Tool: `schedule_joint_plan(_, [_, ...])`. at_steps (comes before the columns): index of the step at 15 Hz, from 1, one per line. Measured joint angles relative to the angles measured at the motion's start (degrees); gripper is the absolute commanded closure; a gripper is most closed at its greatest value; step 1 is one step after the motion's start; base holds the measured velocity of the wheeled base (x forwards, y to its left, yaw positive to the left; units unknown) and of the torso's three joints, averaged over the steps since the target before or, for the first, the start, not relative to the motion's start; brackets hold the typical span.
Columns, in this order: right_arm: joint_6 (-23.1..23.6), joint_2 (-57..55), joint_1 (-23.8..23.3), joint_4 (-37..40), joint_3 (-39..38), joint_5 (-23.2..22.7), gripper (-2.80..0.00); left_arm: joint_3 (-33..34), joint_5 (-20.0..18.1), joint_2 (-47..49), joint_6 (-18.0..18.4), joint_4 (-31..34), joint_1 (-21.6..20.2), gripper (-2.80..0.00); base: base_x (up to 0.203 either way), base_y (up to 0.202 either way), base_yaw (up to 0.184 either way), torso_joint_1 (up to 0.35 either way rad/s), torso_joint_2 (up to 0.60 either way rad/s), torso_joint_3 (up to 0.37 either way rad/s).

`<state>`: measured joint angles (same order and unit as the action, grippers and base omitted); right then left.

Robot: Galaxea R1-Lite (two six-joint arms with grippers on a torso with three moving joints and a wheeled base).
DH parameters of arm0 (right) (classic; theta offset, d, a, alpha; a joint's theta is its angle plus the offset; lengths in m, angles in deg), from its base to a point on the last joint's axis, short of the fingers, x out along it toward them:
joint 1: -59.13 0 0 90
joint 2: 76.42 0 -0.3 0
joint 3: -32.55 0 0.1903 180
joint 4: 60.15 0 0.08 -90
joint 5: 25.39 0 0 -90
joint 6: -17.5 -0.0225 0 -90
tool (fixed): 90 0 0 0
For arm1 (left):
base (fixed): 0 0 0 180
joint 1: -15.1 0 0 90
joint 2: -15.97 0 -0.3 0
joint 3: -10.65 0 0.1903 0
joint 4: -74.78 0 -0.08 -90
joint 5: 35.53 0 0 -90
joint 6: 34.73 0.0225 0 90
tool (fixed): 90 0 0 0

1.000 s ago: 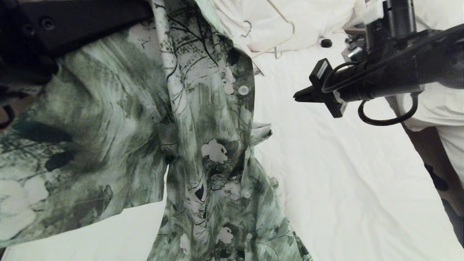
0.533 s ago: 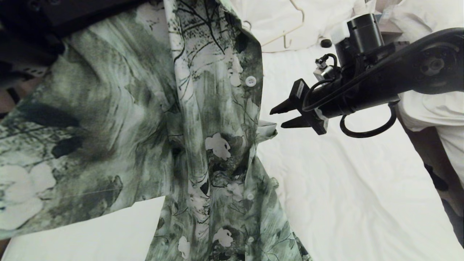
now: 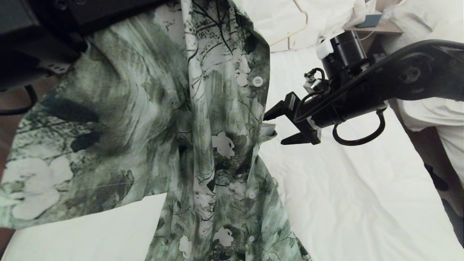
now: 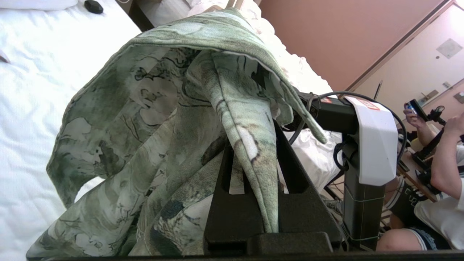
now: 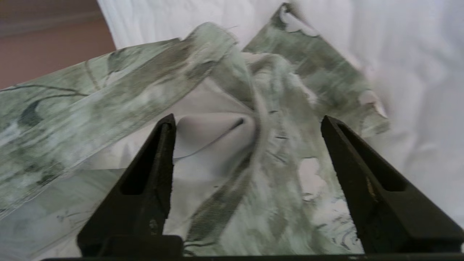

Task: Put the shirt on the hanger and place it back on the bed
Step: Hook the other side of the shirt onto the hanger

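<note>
Green-and-white cloth fills most of the head view: the shirt (image 3: pixel 203 119) hangs lifted above the bed (image 3: pixel 344 188), its button placket running top to bottom of the picture, so its long axis drops roughly straight down toward the sheet. From the right side of that view comes the right gripper (image 3: pixel 281 125), its fingers spread apart and pointing slantwise down toward the placket's edge, where a pale fold of the shirt's inside juts out just beside the upper fingertip; the cloth thus lies directly ahead of the fingers, very near but not clearly touched. Up by the pillow, well apart from both arms, the thin cream hanger (image 3: pixel 301 27) lies partly in view. The left wrist view shows the left gripper (image 4: pixel 252 156) with its fingers clamped together on a gathered ridge of the shirt, the rest draping down over and around them, and a person seated off beyond the robot's frame. In the right wrist view the two dark fingers (image 5: pixel 145 188) stand wide, and the pale fold with the printed cloth beside it sits between and beyond their tips, so a short straight advance would probably bring that edge inside the gap before closing.
</note>
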<state>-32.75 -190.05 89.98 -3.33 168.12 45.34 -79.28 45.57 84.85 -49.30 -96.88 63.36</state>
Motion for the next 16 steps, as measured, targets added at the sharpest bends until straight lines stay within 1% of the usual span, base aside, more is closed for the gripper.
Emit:
schedule_joint_plan(3, [0.0, -1.0, 0.9, -0.5, 0.4, -0.8, -2.80, -0.2, 0.0, 0.2, 0.0, 0.0, 0.0, 0.00, 0.000, 0.000, 0.000, 0.000, 0.00, 0.000])
schedule_joint_plan(4, [0.0, -1.3, 1.2, -0.6, 0.4, -1.0, -1.32, -0.3, 0.0, 0.2, 0.0, 0.1, 0.1, 0.00, 0.000, 0.000, 0.000, 0.000, 0.00, 0.000])
schedule_joint_plan(5, [0.0, -1.7, 1.4, -0.7, 0.4, -1.1, 0.00, -0.6, 0.0, 0.2, 0.0, 0.1, 0.1, 0.00, 0.000, 0.000, 0.000, 0.000, 0.00, 0.000])
schedule_joint_plan(16, [0.3, -2.6, 1.9, -0.7, 0.5, -1.2, 0.00, -2.0, 0.3, 0.2, 0.0, 0.2, 0.0, 0.00, 0.000, 0.000, 0.000, 0.000, 0.00, 0.000])
